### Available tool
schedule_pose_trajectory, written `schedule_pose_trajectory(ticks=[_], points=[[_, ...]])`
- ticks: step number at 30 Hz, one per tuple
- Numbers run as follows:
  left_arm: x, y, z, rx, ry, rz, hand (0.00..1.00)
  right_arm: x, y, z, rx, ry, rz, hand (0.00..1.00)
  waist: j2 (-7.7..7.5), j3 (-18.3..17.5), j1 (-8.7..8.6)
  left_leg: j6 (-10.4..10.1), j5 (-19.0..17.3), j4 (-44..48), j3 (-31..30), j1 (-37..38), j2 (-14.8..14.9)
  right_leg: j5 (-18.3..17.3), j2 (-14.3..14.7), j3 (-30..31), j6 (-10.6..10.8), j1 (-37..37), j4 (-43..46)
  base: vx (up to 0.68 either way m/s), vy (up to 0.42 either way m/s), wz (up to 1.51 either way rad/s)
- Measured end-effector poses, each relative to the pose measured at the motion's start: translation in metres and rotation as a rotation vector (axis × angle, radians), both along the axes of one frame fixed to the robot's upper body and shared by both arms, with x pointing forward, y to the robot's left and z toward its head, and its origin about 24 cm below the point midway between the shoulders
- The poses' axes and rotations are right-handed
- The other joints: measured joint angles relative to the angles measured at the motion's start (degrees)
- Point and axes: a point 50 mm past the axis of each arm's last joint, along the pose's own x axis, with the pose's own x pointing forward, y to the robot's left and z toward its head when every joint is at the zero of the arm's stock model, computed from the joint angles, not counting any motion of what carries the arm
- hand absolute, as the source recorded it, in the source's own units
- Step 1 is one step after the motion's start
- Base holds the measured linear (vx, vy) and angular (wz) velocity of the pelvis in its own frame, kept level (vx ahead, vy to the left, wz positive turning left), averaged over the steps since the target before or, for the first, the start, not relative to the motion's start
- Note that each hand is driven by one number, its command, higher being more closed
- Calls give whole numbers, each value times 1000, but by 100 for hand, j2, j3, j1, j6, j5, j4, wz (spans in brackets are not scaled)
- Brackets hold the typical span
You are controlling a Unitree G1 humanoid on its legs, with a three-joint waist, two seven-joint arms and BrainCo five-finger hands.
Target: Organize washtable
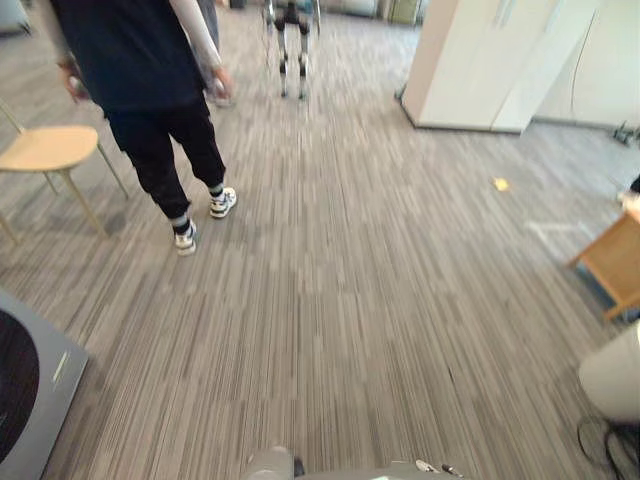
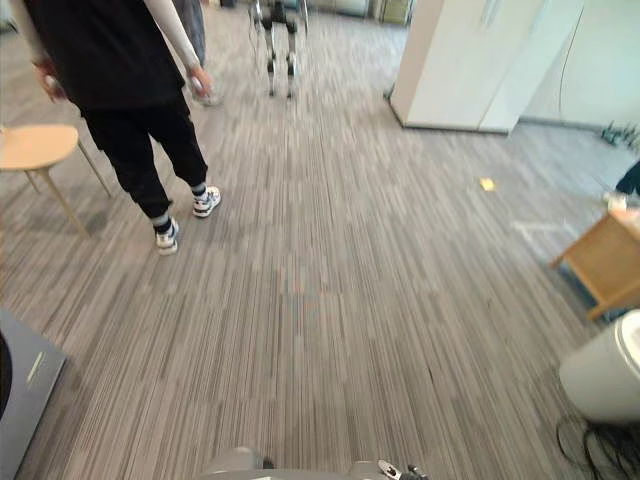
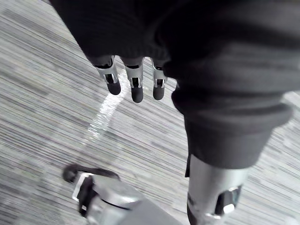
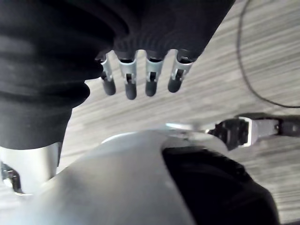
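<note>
My left hand [image 3: 136, 86] hangs over grey striped carpet [image 1: 340, 300]; its fingers are straight and hold nothing. My right hand [image 4: 138, 79] hangs the same way over the carpet, fingers relaxed and empty. In the eye views the carpet stretches ahead of me, and I can make out no washtable or washing items on it.
A person [image 1: 150, 90] in dark clothes walks away at the upper left, beside a pale wooden chair [image 1: 45, 150]. White cabinet [image 1: 490, 60] at the back right. Wooden table [image 1: 615, 260] and white bin [image 1: 615, 375] at the right edge. Grey platform [image 1: 30, 390] at the lower left. Another robot [image 1: 292, 40] stands far ahead.
</note>
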Motion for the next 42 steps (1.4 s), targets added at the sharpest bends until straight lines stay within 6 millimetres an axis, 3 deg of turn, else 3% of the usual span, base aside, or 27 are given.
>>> schedule_pose_trajectory(ticks=[2, 4, 6, 7, 8, 9, 10, 11, 13, 15, 16, 18, 20, 23, 25, 27, 28, 29, 30, 31, 32, 33, 34, 36, 37, 38, 42], points=[[9, 0, 0, 1, -17, -12, 0, 2, -2, 1, 2, -17, 9, 0, 60, 11, -29, -73, 56, -888, -94, 922, 59, -466, 397, -339, -57, -479, -829, 559, 89, 21], [17, -3, 0, -4, -37, -9, 0, 3, -4, 1, 2, -19, 13, 0, 108, 20, -65, -122, 83, -1366, -153, 1367, 150, -502, 784, -566, -29, -866, -2061, 567, 55, 20], [25, -6, 0, -11, -56, -16, 0, 10, -6, 3, -7, -37, 20, 0, 221, 74, -220, -253, 145, -1848, -279, 1750, 271, -82, 1182, -605, 10, -1116, -3799, 599, 24, 46], [31, -8, 0, -15, -72, -30, 0, 11, -7, 3, -11, -37, 27, 0, 259, 136, -325, -453, 204, -2064, -359, 1962, 305, 488, 1363, -511, 63, -1215, -4912, 522, -7, 50], [34, -8, 0, -14, -81, -37, 0, 9, -6, 3, -7, -31, 26, 0, 242, 146, -337, -512, 222, -2082, -426, 2022, 284, 740, 1397, -427, 67, -1222, -5384, 820, -56, 62], [37, -8, 1, -14, -96, -42, 0, 1, -4, 2, -2, -11, 18, 0, 220, 155, -352, -698, 186, -1985, -662, 2242, 221, 1162, 1444, -359, -106, -1259, -5931, 708, -78, 49], [36, -8, 1, -13, -98, -43, 0, -3, -3, 1, 1, -2, 14, 0, 204, 151, -349, -742, 161, -1879, -772, 2331, 201, 1238, 1455, -352, -231, -1233, -5965, 902, -123, 64], [35, -9, 1, -15, -100, -41, 0, -11, -5, 1, 0, 15, -2, 0, 328, 143, -393, -812, 164, -1558, -976, 2396, 316, 1997, 1445, -325, -357, -1261, -5557, 779, -127, 45], [35, -17, -1, -36, -109, -9, 0, -12, -17, 3, -28, 19, 5, 0, 613, 107, -339, -1062, 525, -748, -1086, 2193, 624, 1701, 1683, -532, -395, -1247, -5000, 766, -118, 13], [36, -20, -1, -45, -120, 39, 0, -6, -20, 4, -38, 0, -2, 0, 675, 156, -352, -840, 1862, 718, -1074, 1512, 770, 1346, 1890, -549, -398, -877, -5076, 685, -83, -12], [35, -22, -2, -57, -127, 74, 0, -1, -20, 5, -39, -15, -6, 0, 693, 240, -331, -1039, 2975, 1861, -982, 969, 1024, 1249, 2035, -463, -441, -392, -5410, 853, -108, -19], [37, -16, 0, -42, -145, 90, 0, -2, -19, 4, -45, 6, -15, 0, 613, 320, -230, -627, 2371, 3435, -193, 230, 1669, 1174, 2277, -193, -546, 373, -5842, 798, -86, -46], [35, -3, 3, -1, -134, 80, 0, 14, -10, 4, -35, -27, 21, 0, 398, 421, -18, -481, 1430, 3885, 297, -507, 1757, 1105, 2213, 328, -641, 1313, -6249, 560, 19, -81], [36, -2, 4, 12, -148, 63, 0, 35, -4, 7, -29, -85, 38, 0, 312, 469, 148, -722, 820, 2599, 454, -1383, 1650, 790, 1963, 809, -399, 1935, -6510, 425, 144, -87], [29, -6, 3, 8, -133, 33, 0, 42, -4, 8, -32, -101, 49, 0, 299, 500, 196, -753, 837, 1149, 319, -1723, 1447, 463, 1717, 816, -208, 2143, -6504, 378, 252, -45], [14, -11, 2, 8, -112, 19, 0, 40, -8, 8, -50, -98, 53, 0, 333, 451, 237, -957, 1009, -492, -74, -1781, 1127, 65, 1486, 819, -38, 2274, -6411, 458, 355, -6], [9, -18, 1, -6, -91, -26, 0, 33, -16, 9, -69, -92, 43, 0, 537, 369, 315, -848, 1570, -721, -286, -1920, 976, -320, 1373, 790, 157, 2299, -6200, 474, 391, 21], [8, -21, 1, -9, -84, -45, 0, 31, -16, 8, -69, -88, 40, 0, 545, 359, 329, -712, 1692, -634, -301, -1970, 826, -472, 1266, 765, 196, 2303, -6108, 618, 503, 50], [8, -22, 0, -12, -78, -74, 0, 27, -15, 7, -62, -80, 32, 0, 394, 332, 306, -644, 1700, -398, -246, -2065, 551, -722, 1004, 693, 292, 2308, -5852, 486, 365, 53], [10, -21, 1, -6, -78, -80, 0, 28, -14, 7, -61, -82, 32, 0, 369, 325, 306, -610, 1684, -304, -201, -2088, 449, -796, 920, 679, 328, 2255, -5633, 588, 416, 52], [13, -21, 1, -4, -82, -92, 0, 28, -15, 8, -61, -85, 28, 0, 371, 309, 310, -488, 1608, -226, -127, -2078, 335, -845, 819, 724, 318, 2077, -5155, 474, 324, 28], [14, -19, 1, -5, -86, -90, 0, 26, -16, 7, -59, -85, 6, 0, 340, 300, 303, -271, 1466, -287, 0, -1893, 151, -796, 650, 840, 553, 1657, -4037, 533, 386, 12], [14, -16, 1, 0, -85, -93, 0, 25, -15, 7, -54, -86, -23, 0, 287, 309, 278, -64, 1328, -396, 112, -1589, -36, -450, 550, 1048, 971, 1222, -2700, 415, 313, -1], [16, -13, 2, 8, -80, -136, 0, 20, -14, 6, -44, -77, -58, 0, 250, 317, 190, 11, 1147, -637, 172, -976, -283, 228, 521, 1122, 1178, 665, -961, 481, 321, -5], [15, -12, 2, 10, -77, -152, 0, 16, -13, 6, -42, -71, -67, 0, 279, 341, 113, 37, 1092, -842, 150, -613, -401, 301, 429, 850, 961, 500, -430, 546, 318, -4], [18, -12, 2, 8, -78, -171, 0, 13, -14, 5, -41, -69, -77, 0, 302, 360, 42, 71, 1071, -1182, 126, -121, -490, 139, 329, 421, 542, 292, -112, 444, 242, -3], [43, -13, 4, -4, -133, -192, 0, 16, -15, 7, -33, -92, -82, 0, 388, 349, -42, 67, 1064, -1909, 77, 761, -528, -398, 404, -649, 373, -465, -1112, 390, 218, 2]])
